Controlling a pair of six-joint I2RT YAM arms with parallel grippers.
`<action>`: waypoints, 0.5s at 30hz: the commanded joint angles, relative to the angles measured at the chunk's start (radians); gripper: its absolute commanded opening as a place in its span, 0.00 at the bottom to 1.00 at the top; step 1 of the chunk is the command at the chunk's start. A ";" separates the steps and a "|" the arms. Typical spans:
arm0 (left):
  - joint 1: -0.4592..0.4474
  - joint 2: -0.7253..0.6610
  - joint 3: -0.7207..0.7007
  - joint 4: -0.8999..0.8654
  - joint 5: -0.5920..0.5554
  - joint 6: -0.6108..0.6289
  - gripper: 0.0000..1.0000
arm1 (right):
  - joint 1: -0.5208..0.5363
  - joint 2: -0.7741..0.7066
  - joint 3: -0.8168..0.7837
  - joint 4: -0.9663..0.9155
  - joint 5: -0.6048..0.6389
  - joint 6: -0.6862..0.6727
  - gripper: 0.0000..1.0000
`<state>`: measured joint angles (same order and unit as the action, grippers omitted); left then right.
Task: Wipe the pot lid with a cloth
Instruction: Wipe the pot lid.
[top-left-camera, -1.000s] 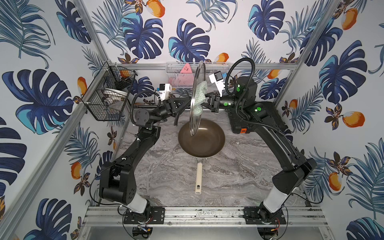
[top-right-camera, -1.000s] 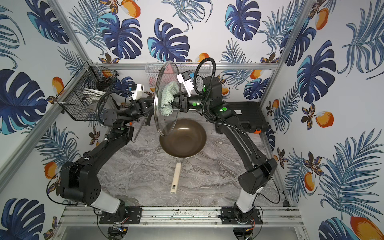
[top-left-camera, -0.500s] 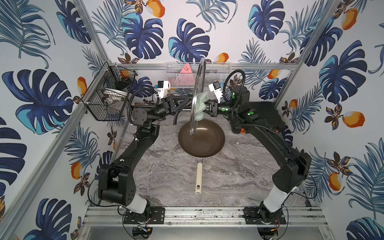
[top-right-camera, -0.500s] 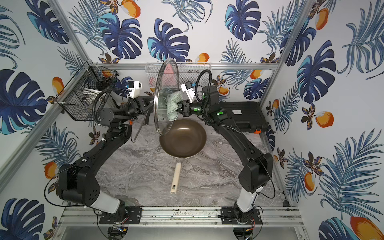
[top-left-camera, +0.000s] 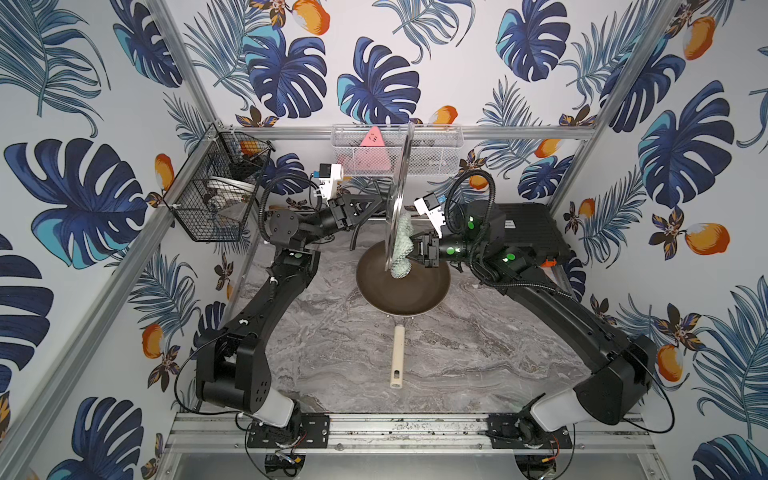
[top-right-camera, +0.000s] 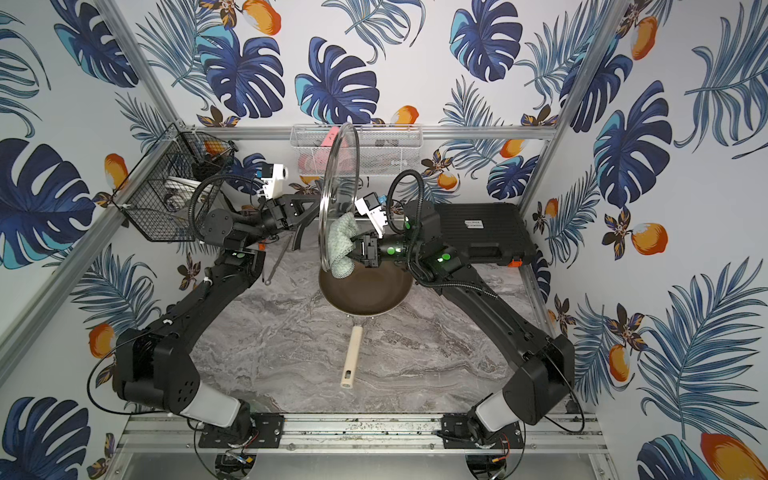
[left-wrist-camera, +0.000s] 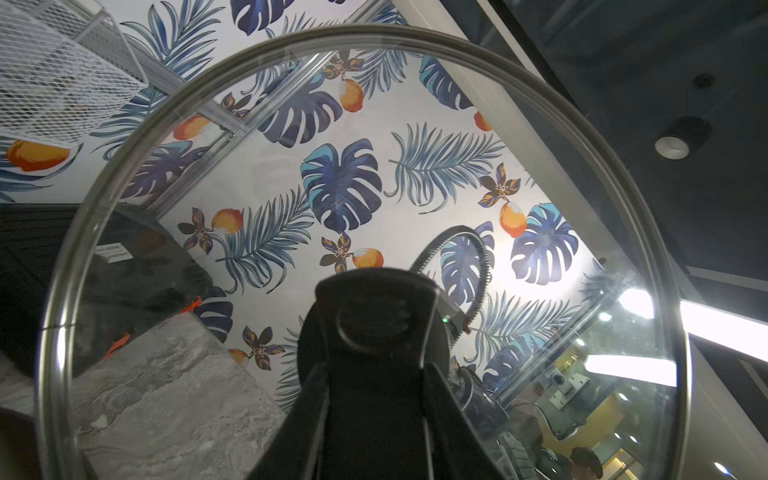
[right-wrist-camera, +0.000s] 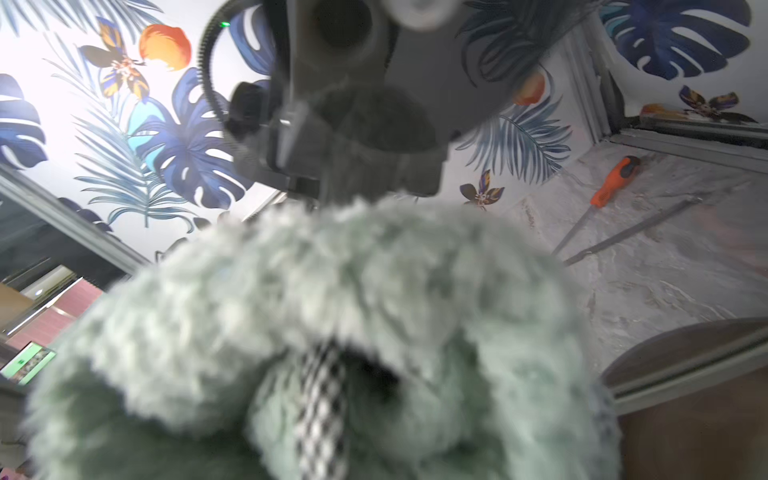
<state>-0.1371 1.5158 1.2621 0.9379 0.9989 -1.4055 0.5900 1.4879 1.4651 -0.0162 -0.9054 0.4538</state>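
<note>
The pot lid (top-right-camera: 338, 187) stands on edge in the air above the rear part of the pan (top-right-camera: 365, 295), its glass upright and its black handle facing the left arm. The left claw (left-wrist-camera: 376, 374) is pinched on that handle and carries the whole lid. The cloth (top-right-camera: 341, 245) is bunched against the opposite face of the glass, on its lower half. The right claw (top-right-camera: 357, 249) is pressed together on the cloth's folds. In the right wrist view the cloth (right-wrist-camera: 332, 311) fills most of the frame.

Progress, as a judgement:
- Done: lid lifted off the pan, cloth picked up, cloth brought to the glass.
- In hand: wiping the face away from the handle.
- Left: the rest of that face, possibly the handle side, then setting the lid down. How much glass is already covered cannot be told.

The pan sits near the middle of the table (top-left-camera: 457, 353), its cream handle toward the front edge. A black case (top-left-camera: 532, 228) lies at the rear right corner. A screwdriver (right-wrist-camera: 615, 183) with an orange handle lies near the rear edge.

Writing: the case bears a white label, too small to read. No brand is legible.
</note>
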 joint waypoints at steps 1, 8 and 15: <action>-0.001 -0.031 -0.013 -0.098 -0.065 0.185 0.00 | 0.001 -0.033 0.028 0.055 -0.031 0.022 0.00; -0.001 -0.041 -0.046 -0.209 -0.045 0.280 0.00 | -0.007 -0.027 0.193 -0.121 0.053 -0.097 0.00; -0.001 -0.098 0.002 -0.680 -0.052 0.645 0.00 | -0.093 0.012 0.302 -0.231 0.121 -0.145 0.00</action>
<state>-0.1371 1.4479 1.2263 0.4461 0.9688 -1.0187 0.5251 1.4952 1.7401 -0.2161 -0.8204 0.3454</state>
